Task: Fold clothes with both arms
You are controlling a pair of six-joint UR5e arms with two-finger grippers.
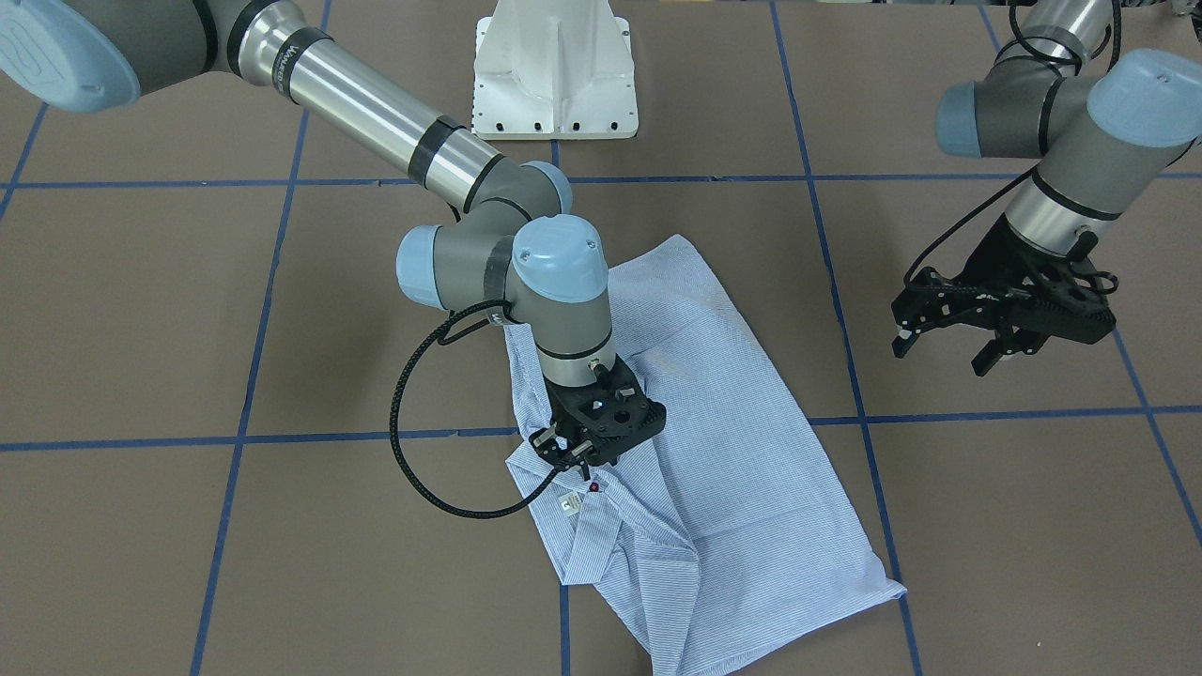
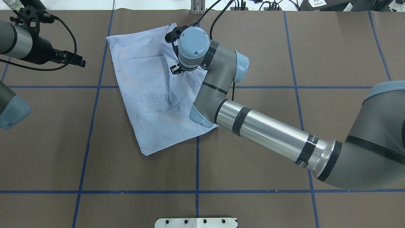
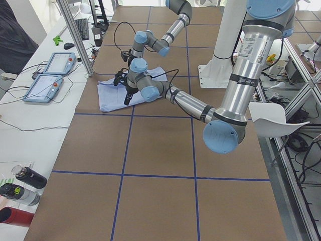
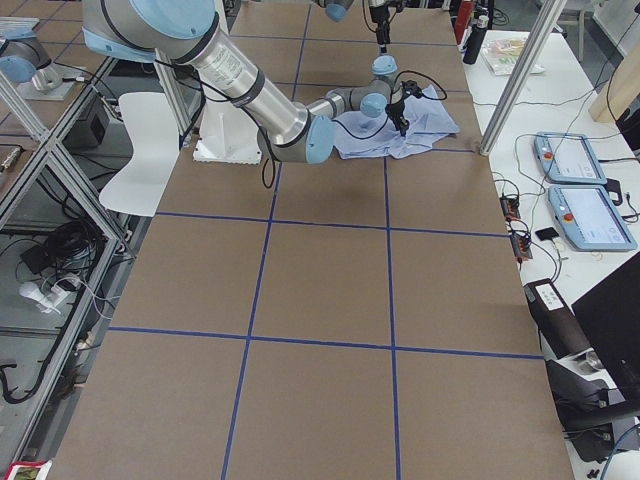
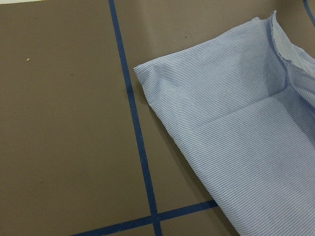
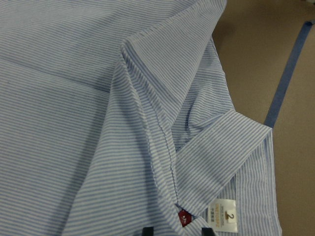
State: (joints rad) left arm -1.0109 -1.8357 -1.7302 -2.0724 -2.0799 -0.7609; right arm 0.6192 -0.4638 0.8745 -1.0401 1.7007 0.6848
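The right arm's black two-finger gripper [image 1: 566, 451] sat low on the collar [image 6: 216, 147] of the light blue-and-white striped button-up shirt [image 1: 742, 422], tips [image 6: 147, 231] flanking a dark red label [image 6: 183, 216]; whether it pinched cloth I could not tell. The left black gripper [image 1: 944, 349] hung spread and empty, well apart. On the brown taped table [image 1: 141, 329] the shirt lay as a rough oblong (sleeves seemingly tucked in); the rumpled collar end probably awaited folding.

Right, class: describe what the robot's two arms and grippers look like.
The right arm and left arm are grey and silver tubes with light blue joint caps. The right gripper and left gripper are black, each trailing a black cable.
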